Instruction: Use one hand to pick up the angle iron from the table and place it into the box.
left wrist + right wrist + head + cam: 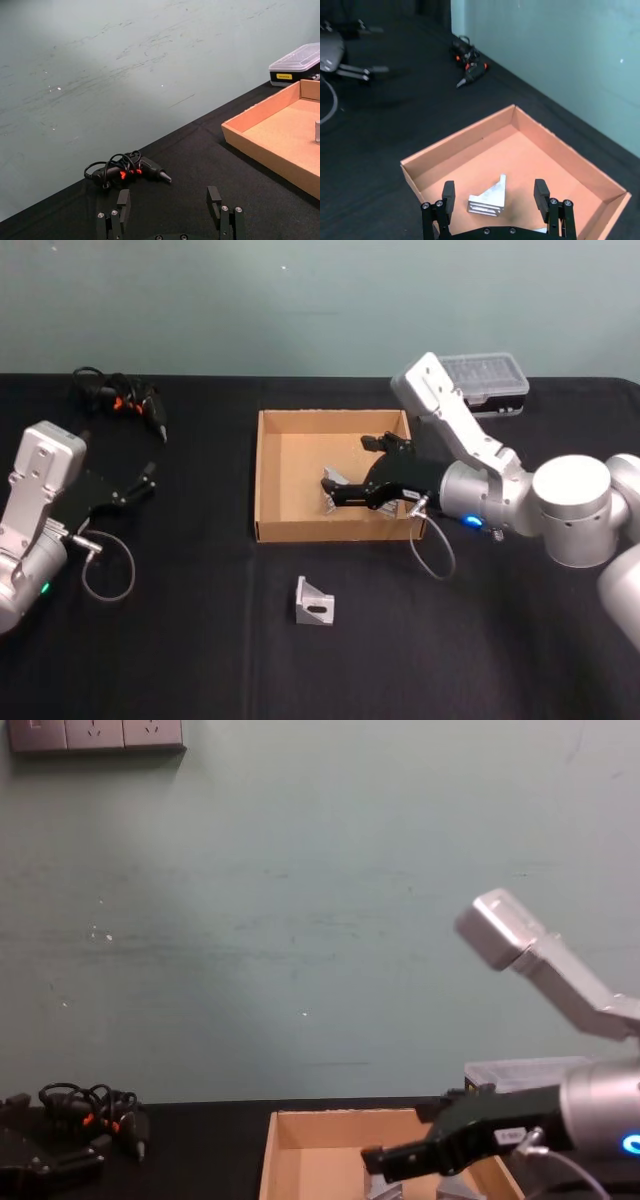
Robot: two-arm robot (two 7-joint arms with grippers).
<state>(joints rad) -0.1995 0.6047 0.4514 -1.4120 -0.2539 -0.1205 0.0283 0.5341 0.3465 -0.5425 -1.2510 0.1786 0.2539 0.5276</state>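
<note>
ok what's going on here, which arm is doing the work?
The right gripper hangs open over the box. An angle iron lies on the box floor below its fingers, not gripped. A second angle iron sits on the table just in front of the box, not yet picked up. The left gripper is parked open at the table's left side, near a corded tool.

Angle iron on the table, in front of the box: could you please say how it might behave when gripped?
The angle iron looks like grey metal, so probably stiff and heavy for its size. Its smooth faces may slip. It seems to stand on one flange, so a push might tip it.
</note>
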